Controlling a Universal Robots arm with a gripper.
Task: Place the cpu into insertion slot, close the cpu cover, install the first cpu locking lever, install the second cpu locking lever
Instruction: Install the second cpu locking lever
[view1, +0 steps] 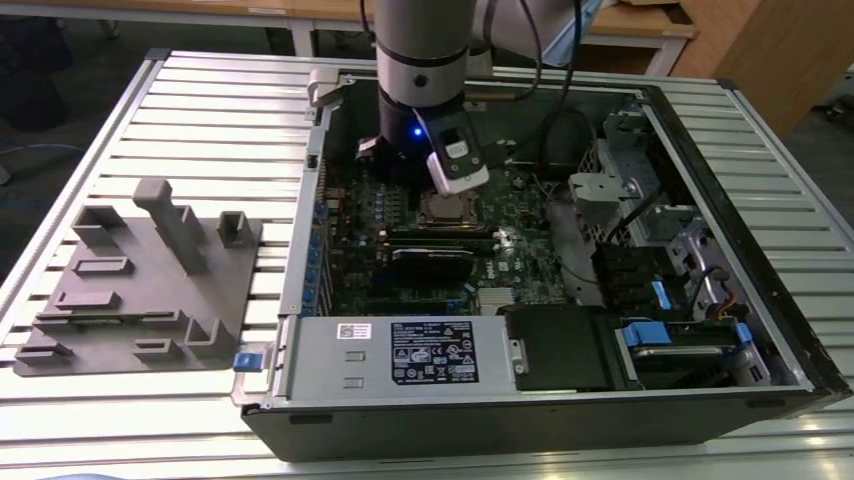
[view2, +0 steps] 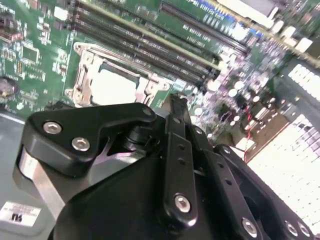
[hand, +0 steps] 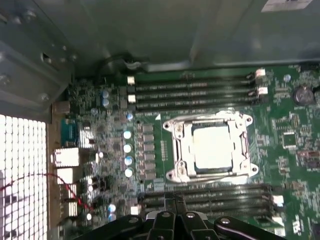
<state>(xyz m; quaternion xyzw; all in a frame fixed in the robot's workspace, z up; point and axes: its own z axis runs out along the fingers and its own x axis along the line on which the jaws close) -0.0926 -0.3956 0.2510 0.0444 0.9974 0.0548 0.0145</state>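
I am looking down into the open computer case on the slatted table. My arm is hanging over the green board near the top middle of the exterior view.

The cpu is already sitting in the insertion slot, right of middle in the first wrist view. Its pale square top is showing through the window of the cpu cover, which is lying flat around it. In the second wrist view, the cpu is sitting in the upper left of the frame.

The gripper is hanging just beside the slot, not touching the chip. Its black fingers are looking pressed close together and are holding nothing.

A grey plastic holder is sitting on the table at the left of the exterior view.
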